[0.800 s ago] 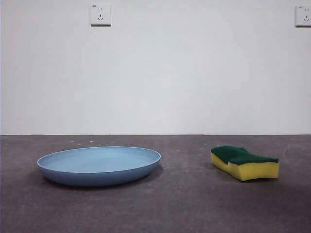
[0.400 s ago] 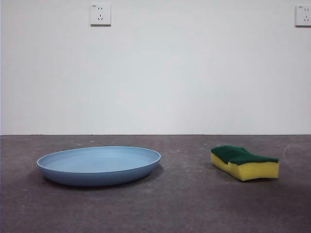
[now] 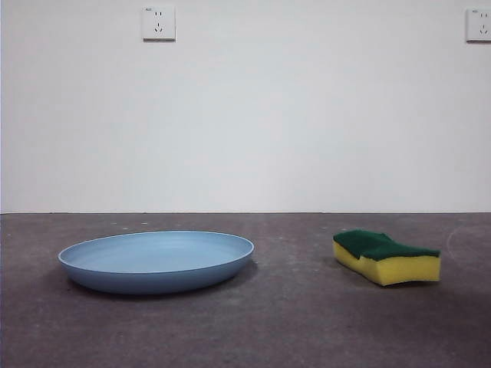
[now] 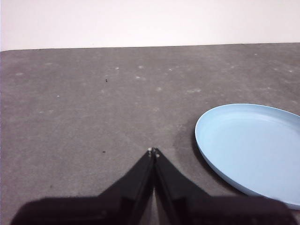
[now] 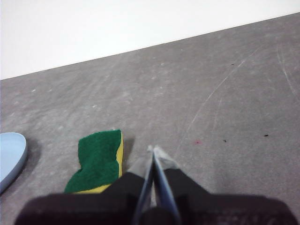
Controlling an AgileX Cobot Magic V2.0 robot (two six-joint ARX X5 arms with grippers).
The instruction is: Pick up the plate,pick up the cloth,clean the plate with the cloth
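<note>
The light-blue plate (image 3: 157, 261) lies flat on the grey table at the left in the front view. The cloth, a yellow sponge with a green top (image 3: 386, 257), lies at the right. Neither gripper shows in the front view. In the left wrist view my left gripper (image 4: 153, 151) is shut and empty above the bare table, with the plate (image 4: 255, 150) off to its side. In the right wrist view my right gripper (image 5: 153, 149) is shut and empty, close beside the sponge (image 5: 99, 161); the plate's rim (image 5: 10, 157) shows at the picture's edge.
A white wall stands behind the table, with two sockets (image 3: 159, 23) high on it. The grey tabletop (image 3: 291, 307) lies between the plate and the sponge.
</note>
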